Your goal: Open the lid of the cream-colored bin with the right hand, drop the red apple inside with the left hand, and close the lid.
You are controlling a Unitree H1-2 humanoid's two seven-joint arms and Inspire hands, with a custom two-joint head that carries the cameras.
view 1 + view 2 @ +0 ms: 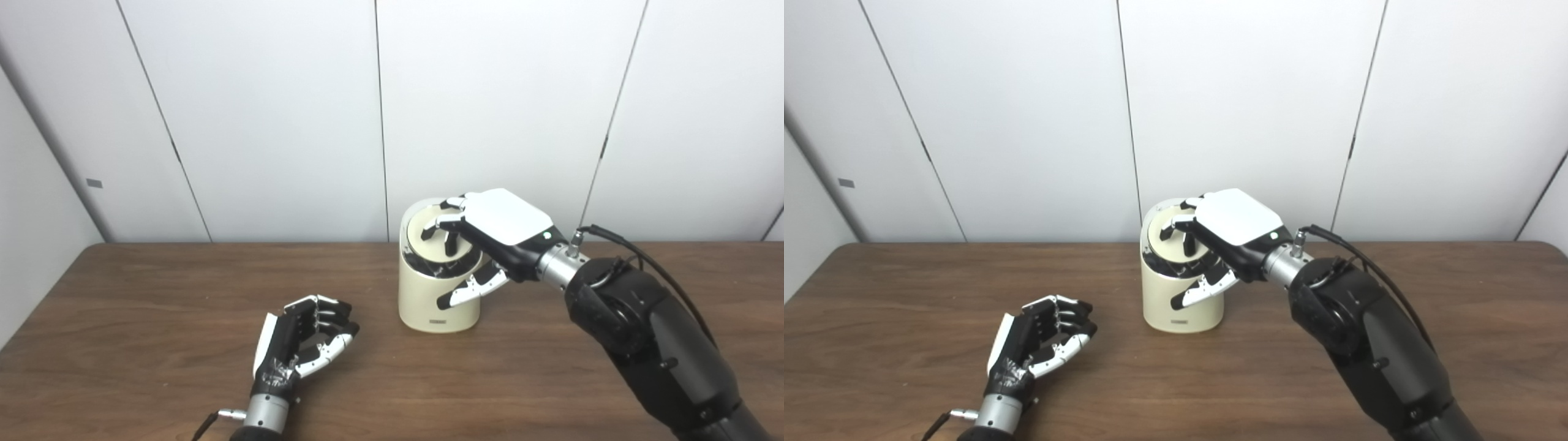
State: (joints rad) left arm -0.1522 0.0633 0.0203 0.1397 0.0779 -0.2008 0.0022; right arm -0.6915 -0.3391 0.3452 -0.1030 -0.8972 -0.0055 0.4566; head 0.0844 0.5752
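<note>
The cream-colored bin (429,300) stands upright on the table's middle. Its round lid (429,236) is tilted, with a dark gap showing at its front edge. My right hand (490,229) lies over the top of the bin, its fingers spread and resting on the lid, its thumb hanging in front of the bin's wall. It grips nothing. My left hand (303,343) is held above the table to the front left of the bin, palm turned inward, fingers loosely curled and empty. No red apple is in view. The inside of the bin is hidden.
The brown wooden table (153,318) runs the width of the view, with white wall panels (275,122) right behind its far edge. A black cable (637,251) loops off my right wrist.
</note>
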